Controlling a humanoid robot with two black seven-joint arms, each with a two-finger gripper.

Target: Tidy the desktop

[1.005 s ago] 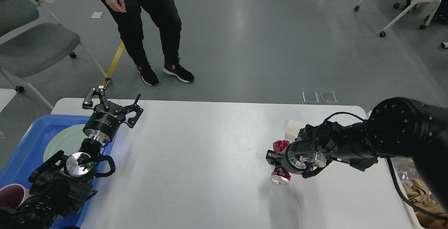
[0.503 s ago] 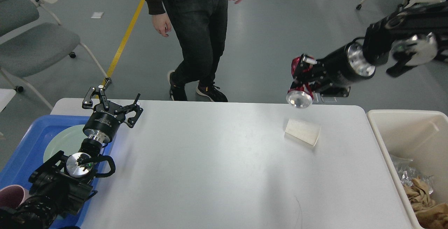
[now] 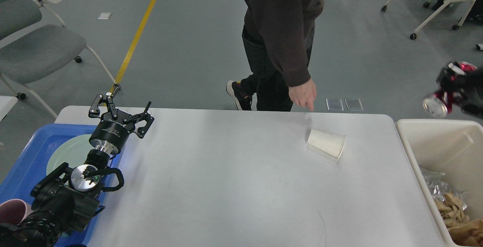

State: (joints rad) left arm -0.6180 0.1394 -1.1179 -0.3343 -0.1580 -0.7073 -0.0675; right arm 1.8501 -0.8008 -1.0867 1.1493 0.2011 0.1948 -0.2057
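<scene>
Red can now high at far right edge, above far rim of cream bin; 0.5 s ago out over floor beyond far edge of desktop, 1 s ago down on desktop at right. Right gripper mostly cut off by frame edge, dark; seems clamped around can, silver end facing camera. Reading: carry nearly done, release into bin likely next, not yet done. Bin already holds crumpled brownish paper and clear wrap.

Left gripper unchanged across all 3 frames: jaws spread wide, nothing between them, parked over desktop's far left corner beside blue tray. Tray holds pale green plate; pink cup at its near corner.

Desktop fills lower frame, white, thin dark scratch near front right. 1 item left on it: paper cup on its side, right of centre toward far edge.

Person has walked from left to directly behind table; hand hangs just above far edge, near paper cup. Risk for any reach there.

Writing: small white lettering on left gripper body, too small to read. Can label not legible.
</scene>
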